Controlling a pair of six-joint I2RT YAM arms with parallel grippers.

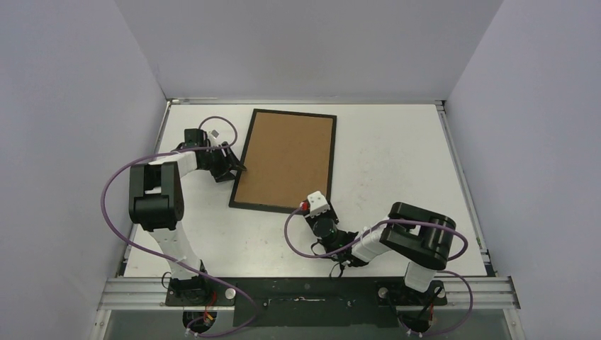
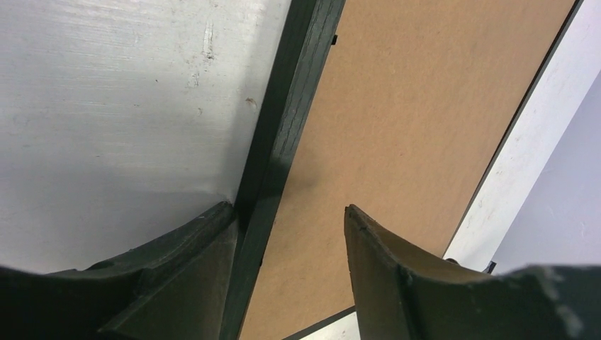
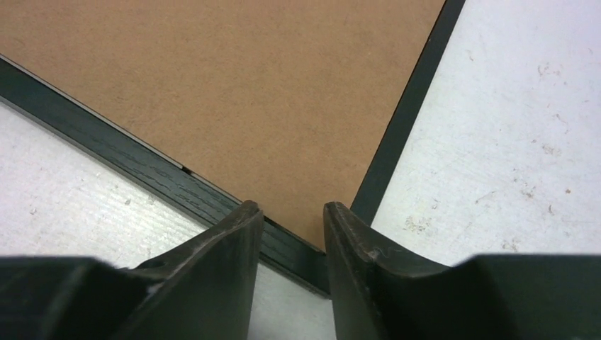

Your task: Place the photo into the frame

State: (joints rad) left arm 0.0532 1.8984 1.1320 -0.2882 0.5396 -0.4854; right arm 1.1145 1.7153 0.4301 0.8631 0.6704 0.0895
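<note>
Leftward first: the left gripper [image 1: 237,168] sits at the left long rail of the frame [image 1: 332,163], about midway along it. Its wrist view shows the jaws spread and released. One finger [image 2: 177,276] is low beside the table [image 1: 397,156], just outside the black rail. The other finger [image 2: 404,283] is over the brown backing [image 1: 287,159], with a clear gap between it and the rail.

The frame lies flat on the table, back side up, with the backing filling it. Its long axis runs from the near side to the far side, and the far end leans a little to the right. The short rails are at the near and far ends.

At the frame's near right corner is the right gripper [image 1: 320,210], which carries a white block [image 1: 317,202] with a red spot. Its fingers [image 3: 212,276] stand fairly close together with that corner between them. Whether they pinch the corner or only flank it, I cannot tell.
</note>
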